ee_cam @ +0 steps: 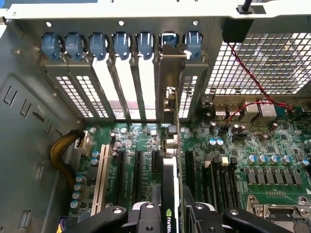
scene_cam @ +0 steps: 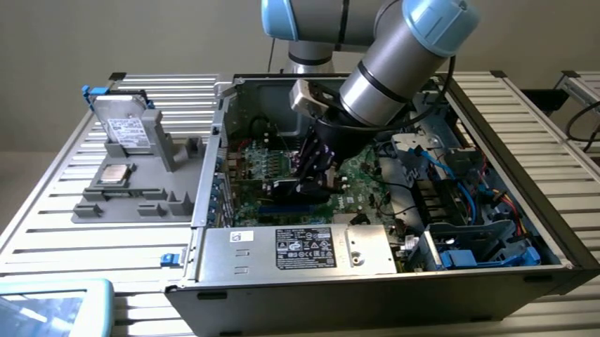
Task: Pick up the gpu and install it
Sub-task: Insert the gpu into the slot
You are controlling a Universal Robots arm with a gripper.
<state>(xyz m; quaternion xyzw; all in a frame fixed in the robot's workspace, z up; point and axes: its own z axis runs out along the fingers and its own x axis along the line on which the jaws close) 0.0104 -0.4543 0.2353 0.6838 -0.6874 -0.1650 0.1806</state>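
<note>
My gripper [ee_cam: 172,217] is shut on the gpu [ee_cam: 170,187], with a black finger [ee_cam: 146,216] on either side of the card. The card stands on edge over the green motherboard [ee_cam: 252,145], among the black expansion slots, its cooler face carrying a green logo. Its silver bracket [ee_cam: 170,82] stands upright against the rear slot openings of the case. In the exterior view the gripper [scene_cam: 314,172] reaches down into the open computer case [scene_cam: 525,210], and the dark card [scene_cam: 302,188] sits low over the motherboard [scene_cam: 361,179]. Whether the card's edge is fully in a slot is hidden.
Blue slot clips [ee_cam: 121,43] line the rear wall. A white slot [ee_cam: 100,179], a yellow cable bundle [ee_cam: 60,155] and a red wire [ee_cam: 252,73] flank the card. A silver power supply [scene_cam: 300,249] sits at the case front, blue cables [scene_cam: 468,175] on the exterior view's right. A grey stand [scene_cam: 126,175] is outside.
</note>
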